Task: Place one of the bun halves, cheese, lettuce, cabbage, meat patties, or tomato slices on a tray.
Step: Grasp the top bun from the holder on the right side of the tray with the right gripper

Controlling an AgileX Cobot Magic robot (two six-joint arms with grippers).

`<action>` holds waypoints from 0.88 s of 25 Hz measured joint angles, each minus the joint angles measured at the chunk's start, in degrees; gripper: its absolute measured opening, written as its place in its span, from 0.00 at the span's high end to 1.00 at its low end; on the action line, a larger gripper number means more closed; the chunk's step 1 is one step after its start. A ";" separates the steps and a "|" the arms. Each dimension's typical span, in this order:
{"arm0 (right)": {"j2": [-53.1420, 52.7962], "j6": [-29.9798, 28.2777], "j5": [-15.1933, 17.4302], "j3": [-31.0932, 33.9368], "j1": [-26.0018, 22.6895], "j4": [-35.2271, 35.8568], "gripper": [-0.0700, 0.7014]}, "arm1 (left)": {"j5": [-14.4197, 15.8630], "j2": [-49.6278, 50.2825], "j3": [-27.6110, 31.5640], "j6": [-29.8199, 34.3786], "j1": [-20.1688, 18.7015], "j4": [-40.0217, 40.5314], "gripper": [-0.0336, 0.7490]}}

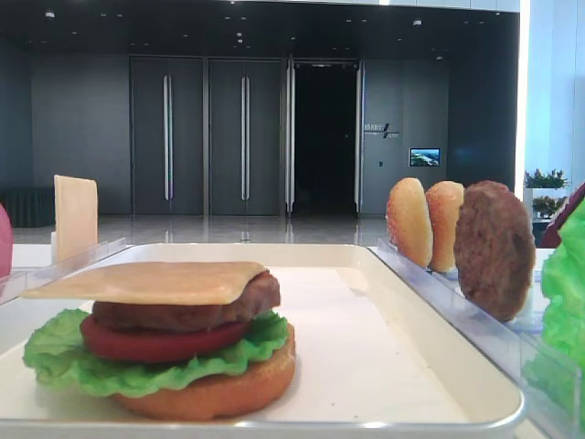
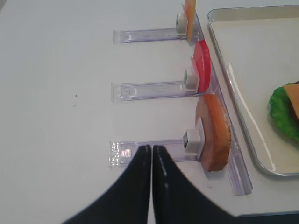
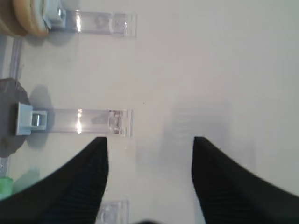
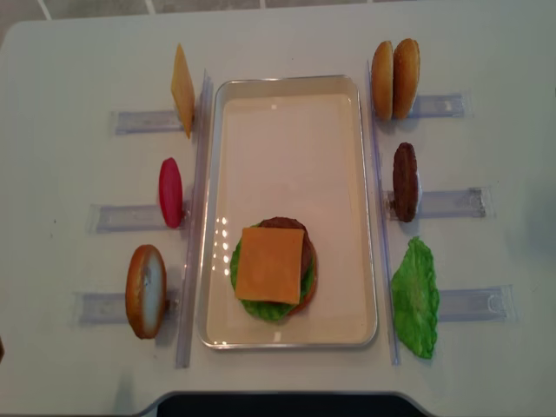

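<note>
Tabletop [image 4: 78,52]: I see it white, filling the overhead view.
Tray [image 4: 291,113]: centre of the overhead frame, long side running up and down.
Stack: in the tray's lower half I count a bun base [image 1: 219,389], lettuce [image 1: 64,352], tomato slice [image 1: 155,340], patty [image 1: 192,311] and a cheese square [image 4: 270,264] on top.
Spare lettuce [image 4: 415,297]: lower right, outside the tray.
Bun tops [image 4: 395,78]: two on edge, upper right, touching each other.
Spare patty [image 4: 404,181]: right of the tray, on edge in its clear rack.
Left tool [image 2: 152,154]: tips pressed together, holding nothing, over the tabletop just beside a rack.
Right tool [image 3: 149,158]: spread wide and empty above bare tabletop.
</note>
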 joint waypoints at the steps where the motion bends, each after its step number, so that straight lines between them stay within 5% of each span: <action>1: 1.69 -0.01 0.00 -1.54 0.00 -0.08 0.38 | 0.00 0.00 0.00 0.00 0.00 0.00 0.96; 13: 19.93 -0.24 1.23 -19.14 0.00 -0.59 0.38 | 0.00 0.00 0.00 0.00 0.00 0.00 0.96; 22: 30.53 -1.31 5.03 -33.59 0.00 -0.59 0.38 | 0.00 0.00 0.00 0.00 0.00 0.00 0.96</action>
